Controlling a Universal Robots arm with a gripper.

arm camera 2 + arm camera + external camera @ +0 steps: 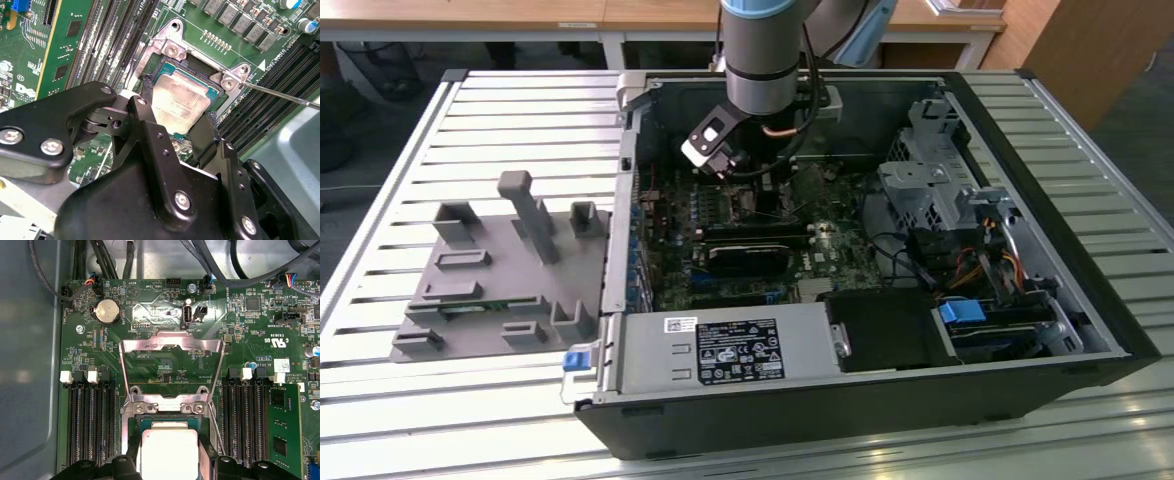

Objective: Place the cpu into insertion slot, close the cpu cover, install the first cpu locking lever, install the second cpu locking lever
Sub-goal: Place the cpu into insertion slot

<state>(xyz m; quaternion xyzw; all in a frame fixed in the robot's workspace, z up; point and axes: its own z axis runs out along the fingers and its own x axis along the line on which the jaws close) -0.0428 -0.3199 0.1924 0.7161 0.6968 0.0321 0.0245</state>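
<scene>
Reaching down into an open computer case (pixel 1107 300) that lies on a slatted metal surface (pixel 454 420), the arm (pixel 767 50) stands over the green circuit board (pixel 841 235) in the exterior view, with a grey plastic fixture (pixel 494 270) on the surface to the exterior view's left of the case. In both wrist views the end effector (pixel 179 107) (pixel 168 455) straddles the cpu (pixel 182 100) (pixel 167 447) — its black fingers (pixel 146 92) sit against two opposite edges of the dull silver chip, so it is closed narrowly on the cpu. The cpu is square over the insertion slot (pixel 165 419), down at the level of the slot's rim; whether it is fully seated cannot be told. In the first wrist view the cpu cover (pixel 172 343) is flipped open, its silver frame lying back over the board beyond the slot, with the board visible through its window. A thin locking lever (pixel 280 95) sticks out free beside the slot in the second wrist view, unlatched. Long black memory slots (pixel 92 425) flank the slot on both sides, and a round coin battery (pixel 106 312) sits farther up the board, well apart from the cover.
</scene>
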